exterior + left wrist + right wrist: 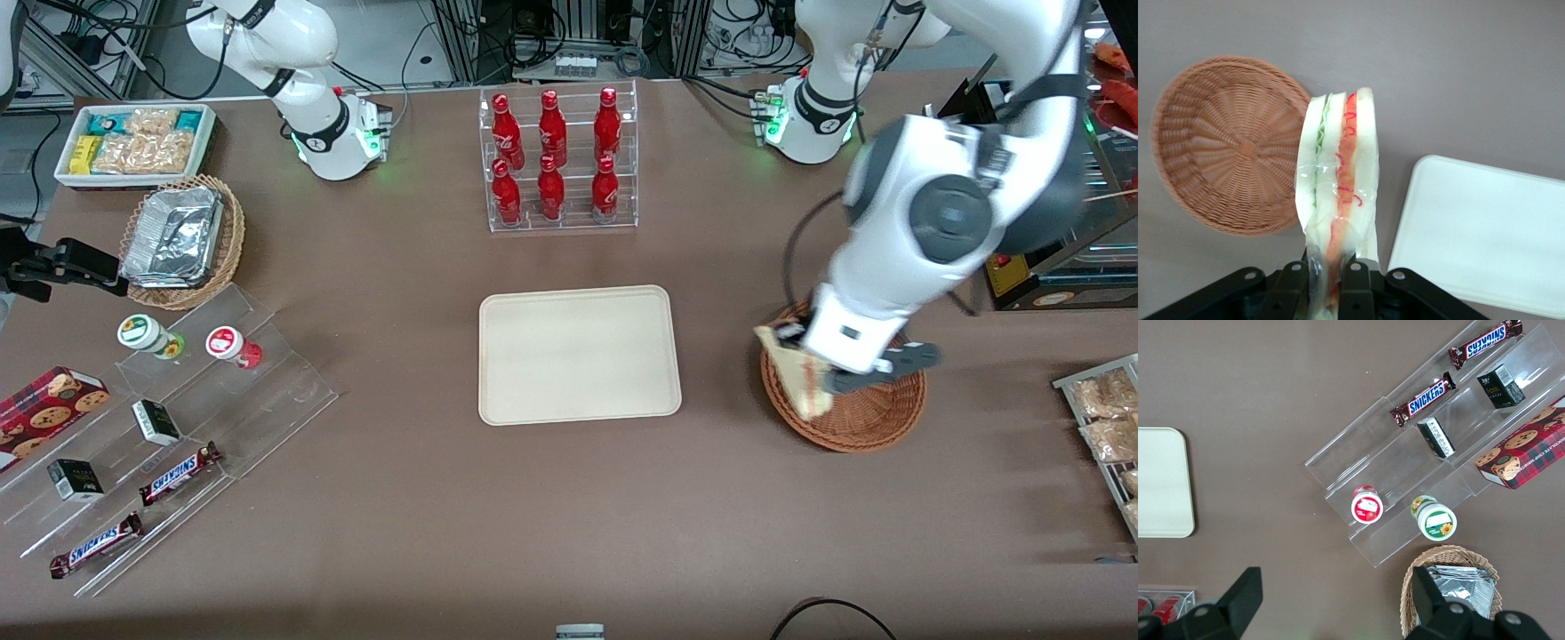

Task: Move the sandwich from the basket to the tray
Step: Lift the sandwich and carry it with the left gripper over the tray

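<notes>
My left gripper (813,360) is shut on the sandwich (797,378), a pale wedge in clear wrap with green and orange-red filling. It holds the sandwich in the air above the reddish-brown wicker basket (867,422), over the rim nearest the tray. In the left wrist view the black fingers (1355,287) pinch the sandwich (1338,180) at its end, and the basket (1231,143) below it holds nothing. The cream-beige tray (580,354) lies bare at the table's middle, beside the basket; its corner shows in the left wrist view (1478,233).
A clear rack of red bottles (558,160) stands farther from the front camera than the tray. Snack packets (1107,418) lie at the working arm's end. A tan basket of foil containers (182,240) and a clear stepped shelf of snacks (160,444) lie toward the parked arm's end.
</notes>
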`<act>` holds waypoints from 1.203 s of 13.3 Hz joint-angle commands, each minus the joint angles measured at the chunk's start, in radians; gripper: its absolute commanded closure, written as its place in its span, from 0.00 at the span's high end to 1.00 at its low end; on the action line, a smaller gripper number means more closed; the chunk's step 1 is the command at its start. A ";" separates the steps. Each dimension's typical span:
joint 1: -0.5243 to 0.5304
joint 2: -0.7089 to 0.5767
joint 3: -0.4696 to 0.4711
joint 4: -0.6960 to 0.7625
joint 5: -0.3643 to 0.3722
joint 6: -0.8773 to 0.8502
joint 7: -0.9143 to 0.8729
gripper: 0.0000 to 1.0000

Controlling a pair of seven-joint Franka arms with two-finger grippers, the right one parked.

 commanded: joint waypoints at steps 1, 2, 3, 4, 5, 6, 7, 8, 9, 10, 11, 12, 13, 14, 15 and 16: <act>-0.097 0.097 0.010 0.114 0.001 -0.022 -0.024 0.00; -0.126 0.134 0.010 0.150 -0.001 -0.022 -0.039 0.00; -0.160 0.174 0.010 0.184 -0.012 -0.016 -0.058 0.00; -0.187 0.217 0.010 0.227 -0.012 -0.016 -0.070 0.00; -0.213 0.246 0.010 0.255 -0.012 -0.018 -0.072 0.00; -0.244 0.272 0.010 0.267 -0.010 -0.016 -0.073 0.00; -0.270 0.295 0.010 0.272 -0.010 -0.010 -0.081 0.00; -0.287 0.312 0.010 0.275 -0.010 0.008 -0.081 0.00; -0.307 0.338 0.010 0.275 -0.010 0.027 -0.084 0.00; -0.341 0.364 0.010 0.276 -0.009 0.047 -0.087 0.00; -0.364 0.396 0.012 0.276 -0.004 0.074 -0.105 0.00; -0.385 0.421 0.012 0.276 -0.001 0.103 -0.136 0.00; -0.404 0.447 0.012 0.275 0.000 0.134 -0.150 0.00; -0.414 0.464 0.012 0.275 0.002 0.145 -0.150 0.00; -0.425 0.479 0.012 0.276 0.001 0.147 -0.151 0.00; -0.440 0.492 0.012 0.276 0.002 0.147 -0.156 0.00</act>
